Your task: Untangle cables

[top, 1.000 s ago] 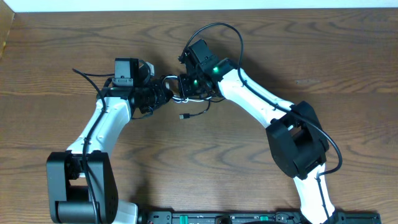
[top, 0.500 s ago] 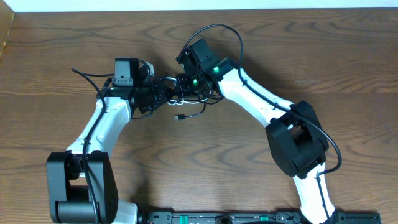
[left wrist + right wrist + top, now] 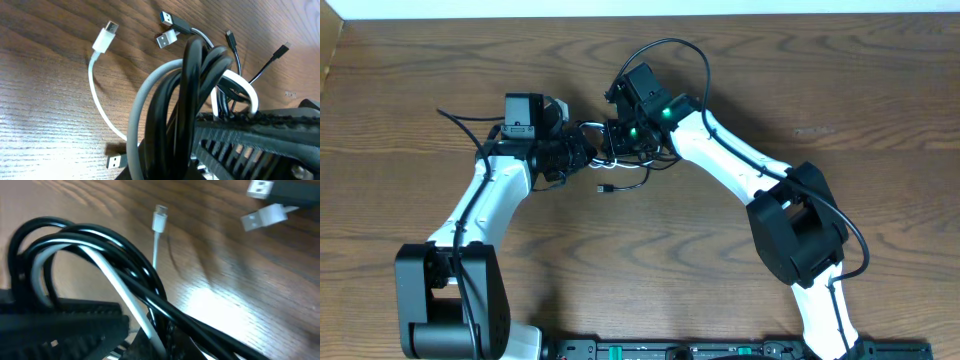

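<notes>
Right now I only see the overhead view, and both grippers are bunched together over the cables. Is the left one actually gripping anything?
Observer: Yes. The left gripper is shut, and its wrist view shows the cables bundled in its grip, black cords and a white one together.
Operator: Any ends free?
Observer: The white plug lies loose on the table, apart from the bundle.
Operator: And the right side?
Observer: The right gripper is shut too. Its wrist view shows black and white cords arching up out of its grip.
</notes>
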Controlling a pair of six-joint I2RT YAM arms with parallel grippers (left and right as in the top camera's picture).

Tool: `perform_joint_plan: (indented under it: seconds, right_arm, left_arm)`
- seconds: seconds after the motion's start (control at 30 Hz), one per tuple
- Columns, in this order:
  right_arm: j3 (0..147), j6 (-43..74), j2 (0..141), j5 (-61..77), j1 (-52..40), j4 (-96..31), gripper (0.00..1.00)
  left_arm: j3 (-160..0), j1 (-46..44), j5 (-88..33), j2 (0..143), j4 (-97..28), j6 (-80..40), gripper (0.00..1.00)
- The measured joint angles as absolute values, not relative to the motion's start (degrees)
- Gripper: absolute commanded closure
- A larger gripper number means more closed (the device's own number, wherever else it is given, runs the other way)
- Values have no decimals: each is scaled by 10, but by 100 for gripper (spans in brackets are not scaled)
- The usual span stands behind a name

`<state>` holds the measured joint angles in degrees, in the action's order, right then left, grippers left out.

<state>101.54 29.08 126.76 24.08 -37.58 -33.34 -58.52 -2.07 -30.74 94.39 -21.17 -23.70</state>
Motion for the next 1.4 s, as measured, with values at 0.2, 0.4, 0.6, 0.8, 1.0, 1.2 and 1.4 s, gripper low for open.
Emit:
perform_joint_plan:
  seconds: [0.2, 0.4, 0.6, 0.8, 1.0, 1.2, 1.4]
  right_arm:
    - [1016, 286, 1267, 160, -386, -374, 99]
    - [1022, 278, 1266, 86, -396, -410, 99]
    - [1027, 273, 1263, 21, -404, -440, 99]
    - [1027, 263, 1263, -13, -406, -451, 99]
    - [1027, 256, 1263, -18, -409, -449, 99]
    - [1027, 254, 1263, -9, -411, -447, 99]
    - [1027, 252, 1263, -6, -412, -446, 99]
  left_arm:
    - [-585, -31, -316, 945, -212, -222, 93]
    - [-585, -38, -337, 945, -212, -215, 92]
    - [-585, -40, -358, 949, -211, -211, 93]
    - [-585, -30, -373, 949, -220, -215, 93]
    - [-585, -1, -388, 949, -242, -241, 93]
    - [-585, 18, -401, 949, -259, -259, 93]
    - [-585, 21, -399, 949, -269, -277, 92]
